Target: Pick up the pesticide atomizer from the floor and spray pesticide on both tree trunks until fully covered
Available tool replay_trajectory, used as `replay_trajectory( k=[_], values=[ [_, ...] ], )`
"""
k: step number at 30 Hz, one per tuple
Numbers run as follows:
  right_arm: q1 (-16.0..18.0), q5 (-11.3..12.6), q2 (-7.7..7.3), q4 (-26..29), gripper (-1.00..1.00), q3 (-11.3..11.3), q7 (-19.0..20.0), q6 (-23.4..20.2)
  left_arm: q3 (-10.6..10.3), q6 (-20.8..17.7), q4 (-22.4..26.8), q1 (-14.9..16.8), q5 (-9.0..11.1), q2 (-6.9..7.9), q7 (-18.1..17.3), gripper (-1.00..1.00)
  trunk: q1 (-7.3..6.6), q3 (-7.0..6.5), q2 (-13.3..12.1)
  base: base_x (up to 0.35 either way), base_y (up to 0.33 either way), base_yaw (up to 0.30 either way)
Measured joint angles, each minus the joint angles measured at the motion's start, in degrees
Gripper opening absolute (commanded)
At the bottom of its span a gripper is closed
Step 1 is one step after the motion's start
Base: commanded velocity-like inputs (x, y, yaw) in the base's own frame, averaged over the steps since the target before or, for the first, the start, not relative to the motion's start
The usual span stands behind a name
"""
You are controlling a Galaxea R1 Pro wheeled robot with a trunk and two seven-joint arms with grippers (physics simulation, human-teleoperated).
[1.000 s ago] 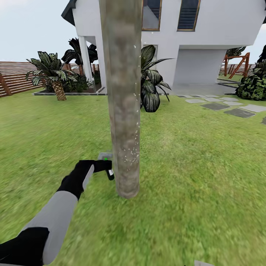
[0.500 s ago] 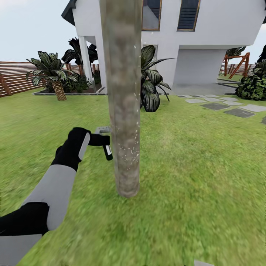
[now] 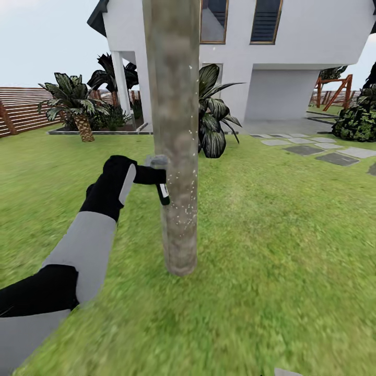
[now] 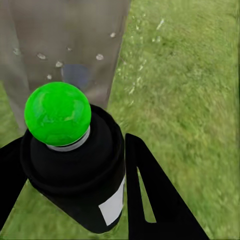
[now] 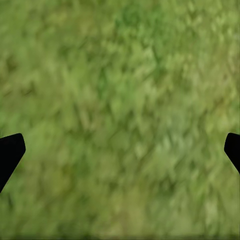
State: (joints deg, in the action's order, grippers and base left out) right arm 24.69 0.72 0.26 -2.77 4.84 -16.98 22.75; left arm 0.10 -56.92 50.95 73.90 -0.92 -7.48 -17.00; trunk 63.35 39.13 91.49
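A thick grey-brown tree trunk (image 3: 175, 156) rises from the lawn in the middle of the head view, dotted with tiny white specks on its lower right side. My left gripper (image 3: 150, 175) is shut on the pesticide atomizer (image 3: 163, 194), a slim dark bottle with a whitish label, held right against the trunk's left side at about mid height. In the left wrist view the atomizer (image 4: 80, 170) sits between the black fingers (image 4: 150, 195), a green ball on its top, with the speckled trunk (image 4: 65, 45) just beyond. My right gripper (image 5: 120, 155) is open over bare grass.
A white house (image 3: 292, 57) stands behind the trunk, with dark broad-leaved plants (image 3: 214, 120) at its foot. A short palm (image 3: 78, 112) and a slatted fence (image 3: 21, 109) lie far left. Stepping stones (image 3: 318, 151), a shrub (image 3: 360, 122) and a wooden frame (image 3: 334, 91) lie far right.
My left arm has lifted the atomizer up along the trunk, from near its base to about mid height, staying close to the bark. More white specks show on the trunk.
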Motion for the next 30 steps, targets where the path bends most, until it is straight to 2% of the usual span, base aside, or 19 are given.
replay_trajectory(
  k=[2, 4, 10, 16, 17, 20, 22, 23, 25, 28, 30],
  values=[
    [0.0, 0.0, 0.0, 0.0, 1.0, 0.0, 0.0, 0.0, 0.1, -0.1, -1.5, 5.5, 0.2, -0.11, -0.1, -1.0, -0.01, 0.0, 0.0, 0.0, 0.0, 0.0],
    [0.0, 0.0, 0.0, 0.0, 1.0, 0.0, 0.0, 0.0, 0.4, -0.1, -1.8, 7.0, 0.0, -0.07, -0.1, -1.0, 0.01, 0.01, 0.0, -0.074, 0.009, 0.0],
    [0.0, 0.0, 0.0, 0.0, 1.0, 0.0, 0.0, 0.0, 0.5, -0.1, -2.5, 7.9, 0.0, -0.06, 0.0, -1.0, 0.03, 0.02, 0.0, -0.212, 0.034, 0.0],
    [0.0, 0.0, 0.0, 0.0, 1.0, 0.0, 0.0, 0.0, 0.2, -0.1, -4.3, 8.1, 0.1, -0.53, 0.0, -1.0, 0.01, 0.02, 0.0, -0.04, 0.008, 0.0],
    [0.0, 0.0, 0.0, 0.0, 1.0, 0.0, 0.0, 0.0, 0.1, -0.2, -6.2, 9.9, 0.2, -0.95, 0.0, -1.0, 0.0, 0.01, 0.0, -0.005, 0.001, 0.0],
    [0.0, 0.0, 0.0, 0.0, 1.0, 0.0, 0.0, 0.0, 0.1, -0.2, -14.4, 20.5, -0.1, -1.3, 0.0, -1.0, 0.0, 0.0, 0.0, -0.002, 0.0, 0.0],
    [0.0, 0.0, 0.0, 0.0, 1.0, 0.0, 0.0, 0.0, 0.2, -0.1, -20.8, 29.6, 0.1, -1.37, 0.0, -1.0, -0.02, 0.0, 0.0, 0.0, 0.0, 0.0],
    [0.0, 0.0, 0.0, 0.0, 1.0, 0.0, 0.0, 0.1, 0.2, -0.1, -22.2, 32.1, 0.3, -1.38, 0.0, -1.0, -0.03, 0.0, 0.0, 0.0, 0.0, 0.0],
    [0.0, 0.0, 0.0, 0.0, 1.0, 0.0, 0.0, 0.0, 0.2, -0.1, -23.9, 36.0, 0.1, -1.39, 0.0, -1.0, -0.01, 0.0, 0.0, 0.0, 0.0, 0.0],
    [0.0, 0.0, 0.0, 0.0, 1.0, 0.0, 0.0, 0.0, 0.3, -0.1, -24.9, 39.9, 0.0, -1.39, 0.1, -1.0, -0.01, 0.0, 0.0, 0.0, 0.0, 0.0],
    [0.0, 0.0, 0.0, 0.0, 1.0, 0.0, 0.0, 0.0, 0.3, -0.1, -25.1, 40.8, 0.0, -1.39, 0.1, -1.0, 0.0, 0.01, 0.0, 0.0, 0.0, 0.0]
  ],
)
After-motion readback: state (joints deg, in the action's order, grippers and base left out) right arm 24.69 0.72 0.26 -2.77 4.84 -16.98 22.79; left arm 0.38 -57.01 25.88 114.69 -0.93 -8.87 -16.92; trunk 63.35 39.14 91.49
